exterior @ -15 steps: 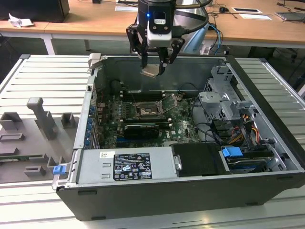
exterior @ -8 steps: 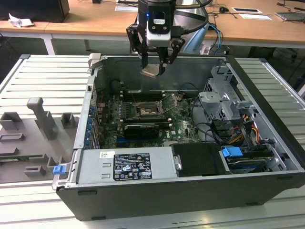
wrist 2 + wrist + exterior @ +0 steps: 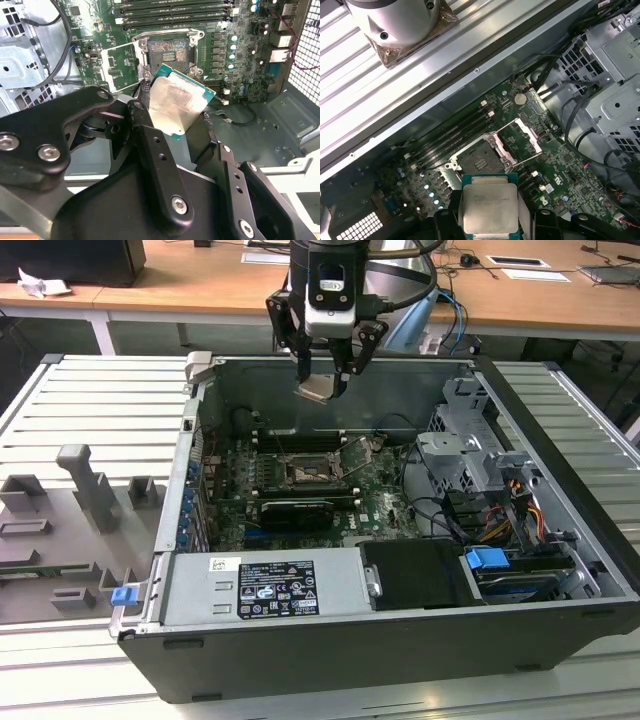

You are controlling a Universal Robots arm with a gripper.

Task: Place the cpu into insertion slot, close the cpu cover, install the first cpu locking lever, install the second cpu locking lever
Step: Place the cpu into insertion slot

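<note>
At the exterior view's left, a grey moulded fixture plate point(image 3: 90, 495) is lying beside the open black-and-grey computer case point(image 3: 350, 660). Over the case's far edge the black two-fingered gripper point(image 3: 322, 380) is hanging in the air. Its fingers are closed onto opposite edges of the cpu point(image 3: 318, 390), a flat square chip with a pale silver-grey face, and are holding it tilted and clear of everything.

Below it, near the middle of the green board, the insertion slot point(image 3: 305, 472), a square socket with a dark centre and a thin metal rim, is lying bare. Along the slot's edge toward the exterior view's right, the cpu cover point(image 3: 362, 455), a silvery windowed frame, is standing swung open.

The first step, placing the chip, looks to be in hand. Seating it would call for levelling the chip and squaring it to the socket.

The second wrist view is showing the chip point(image 3: 177, 102) turned at an angle to the socket point(image 3: 167, 52). The first wrist view is showing the chip's metal face point(image 3: 490, 207) lying short of the socket point(image 3: 479, 160).
</note>
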